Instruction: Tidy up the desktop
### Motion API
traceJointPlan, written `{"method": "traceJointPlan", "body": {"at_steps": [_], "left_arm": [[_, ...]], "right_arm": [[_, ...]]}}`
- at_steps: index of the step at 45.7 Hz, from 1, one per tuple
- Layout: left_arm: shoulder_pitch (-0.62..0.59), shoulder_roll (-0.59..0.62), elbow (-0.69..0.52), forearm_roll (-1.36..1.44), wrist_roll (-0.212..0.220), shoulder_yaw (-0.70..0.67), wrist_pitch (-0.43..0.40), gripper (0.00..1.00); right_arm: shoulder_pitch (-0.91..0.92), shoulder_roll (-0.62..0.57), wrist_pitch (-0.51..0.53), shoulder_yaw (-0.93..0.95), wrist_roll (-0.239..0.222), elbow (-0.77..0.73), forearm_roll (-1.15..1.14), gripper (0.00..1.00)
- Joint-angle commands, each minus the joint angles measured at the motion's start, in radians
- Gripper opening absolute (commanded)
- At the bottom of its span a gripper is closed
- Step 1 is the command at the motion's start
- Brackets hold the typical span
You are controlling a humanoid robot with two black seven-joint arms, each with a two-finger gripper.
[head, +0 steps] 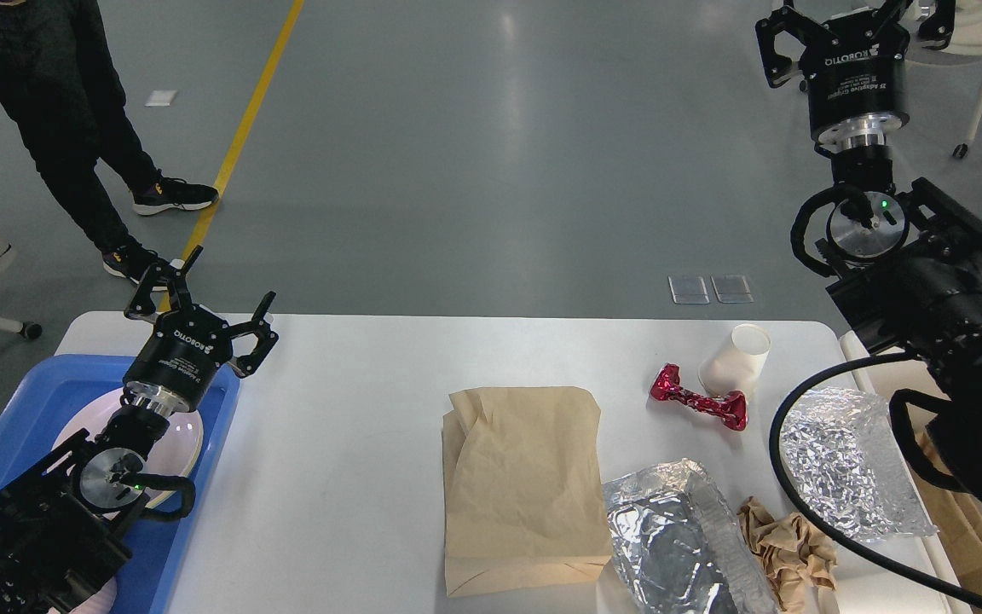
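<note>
Clearly our litter lies on the bench's (355, 409) right half: bag (521, 486), foil (678, 537), red wrapper (700, 398), cup (736, 358). Our right end effector (832, 26), fingers apart, hangs far above it, nearer than our left end effector (201, 298), also spread, over the tray (22, 409).

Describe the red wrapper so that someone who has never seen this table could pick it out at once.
Start at the white desktop and go to its far right part, where the litter lies. Just left of the standing paper cup, beyond the crumpled foil, lies the red wrapper. It is the only shiny red thing there, twisted into a dumbbell shape; its neighbours are brown, silver or white.
</note>
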Motion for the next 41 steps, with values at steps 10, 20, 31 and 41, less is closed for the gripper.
{"method": "traceJointPlan", "body": {"at_steps": [10, 20, 31, 41], "left_arm": [[0.0, 0.0, 0.0, 0.0, -0.001, 0.0, 0.0, 1.0], [0.0, 0.0, 0.0, 0.0, -0.001, 0.0, 0.0, 1.0], [0.0, 0.0, 0.0, 0.0, 0.001, 0.0, 0.0, 1.0], [0.0, 0.0, 0.0, 0.0, 0.001, 0.0, 0.0, 1.0]], "right_arm": [[-0.094, -0.064, -0.01, -0.116, -0.008, -0.011, -0.018, 1.0], [-0.168, -0.088, -0.008, -0.11, -0.006, -0.01, -0.017, 1.0], [-0.201, -0.08, 0.002, -0.121, -0.006, 0.002, -0.017, 1.0], [-0.16, -0.085, -0.051, -0.191, -0.016, -0.007, -0.073, 1.0]]}}
